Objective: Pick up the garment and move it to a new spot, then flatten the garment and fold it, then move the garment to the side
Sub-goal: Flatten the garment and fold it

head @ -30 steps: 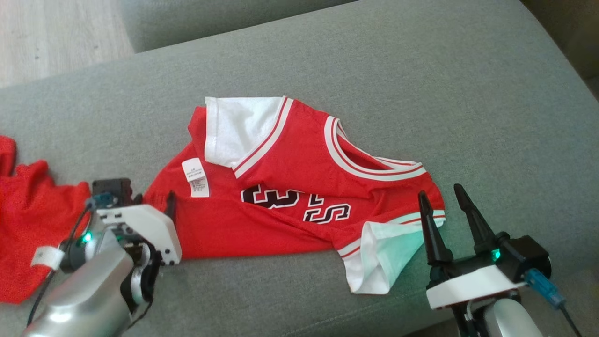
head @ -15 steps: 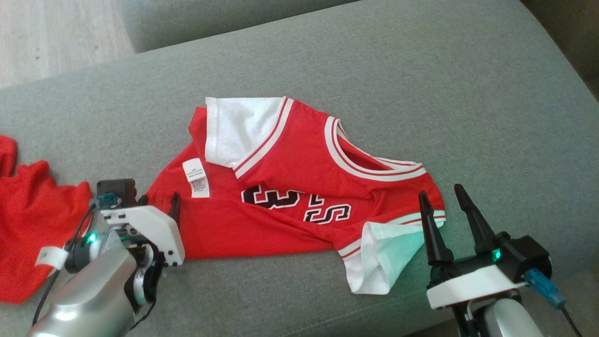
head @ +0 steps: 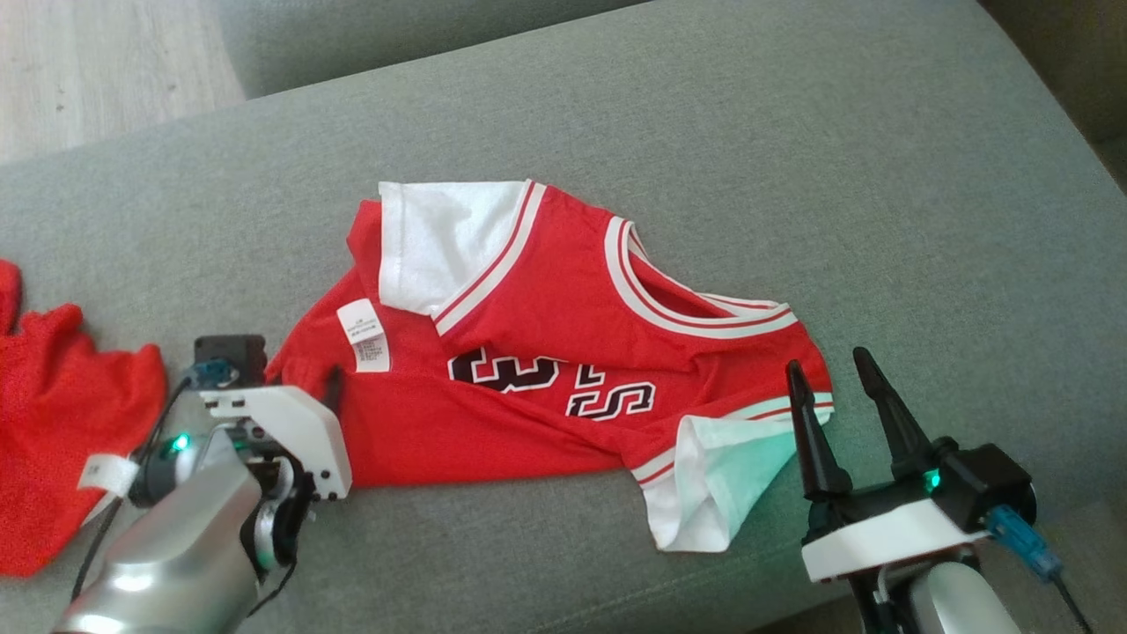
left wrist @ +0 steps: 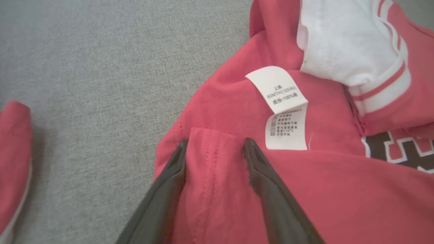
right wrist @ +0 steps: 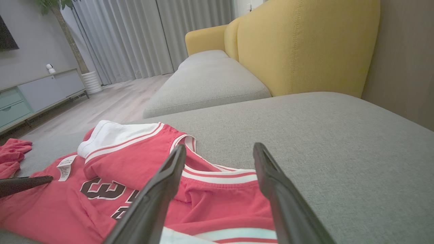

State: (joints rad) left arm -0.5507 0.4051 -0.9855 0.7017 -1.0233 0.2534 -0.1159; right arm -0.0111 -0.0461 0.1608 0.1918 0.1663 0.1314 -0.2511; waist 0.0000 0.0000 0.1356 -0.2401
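In the head view, the garment (head: pixel 528 352), a red jersey, lies rumpled in the middle of the grey sofa (head: pixel 792 176). Your left gripper (head: pixel 299 385) is at its left corner, and your right gripper (head: pixel 828 361) is just beside its right edge, jaws wide and holding nothing. This looks like the flattening step, so pull the hem corner out flat, or the jersey will stay rumpled. In the left wrist view, the left gripper (left wrist: pixel 215 144) has its jaws wide apart, with a little fold (left wrist: pixel 213 176) of the red hem standing between them. The fingers sit on each side of it but have not pinched it tight, as far as I can tell. Close slowly, get the whole fold in, and stay off the white label (left wrist: pixel 283 108) just past the tips. In the right wrist view, the right gripper (right wrist: pixel 219 146) points over the jersey's neck end, open and above the cloth. Bring it down to the edge near the white sleeve (right wrist: pixel 230 234) before you close. Now count: one garment, two white sleeves (head: pixel 431 238) on it, one label, two grippers, and one other red cloth (head: pixel 62 414) lying well apart at the left on the sofa. Take only the jersey and leave the other cloth alone.
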